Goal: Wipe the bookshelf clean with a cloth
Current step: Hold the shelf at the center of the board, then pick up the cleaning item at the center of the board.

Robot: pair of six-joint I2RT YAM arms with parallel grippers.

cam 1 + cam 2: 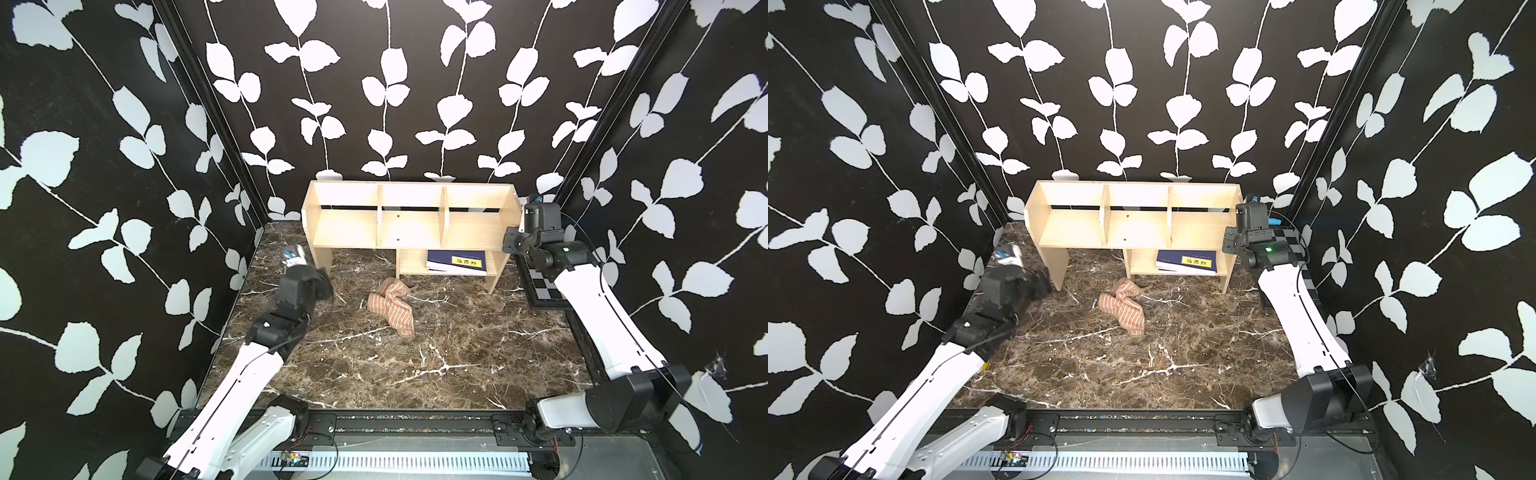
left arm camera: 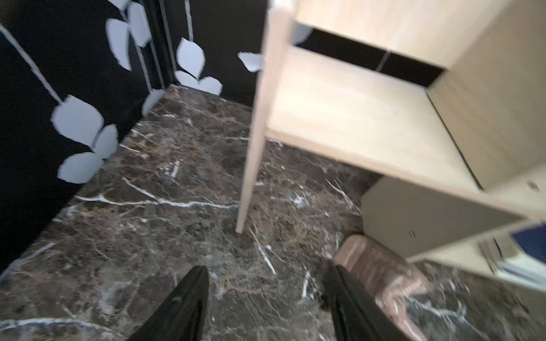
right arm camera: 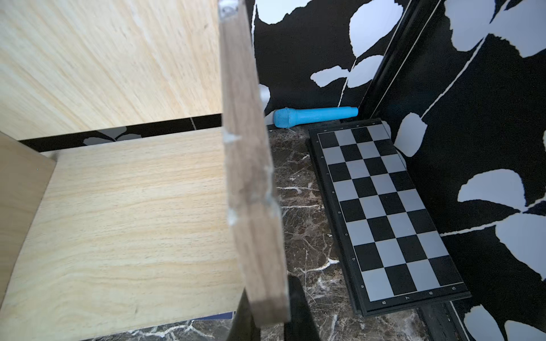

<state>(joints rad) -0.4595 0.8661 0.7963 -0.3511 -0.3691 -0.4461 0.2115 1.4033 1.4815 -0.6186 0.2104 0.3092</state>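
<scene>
**A:** Walls [image 1: 374, 104] first: black on three sides, big white leaves climbing thin vines.

**B:** And a black trim strip [image 1: 203, 95] runs up each back corner.

**A:** Under the left claw [image 2: 266, 280] it's dark brown marble floor [image 1: 415, 365], white veins all over.

**B:** Just beside the right claw [image 3: 270, 310], a black-and-grey chequered board [image 3: 381, 212] lies flat on the marble, tight to the side wall.

**A:** Beyond it, a blue microphone [image 3: 314, 116] lies along the back wall.

**B:** Light's even, with a soft sheen on the stone.
</scene>
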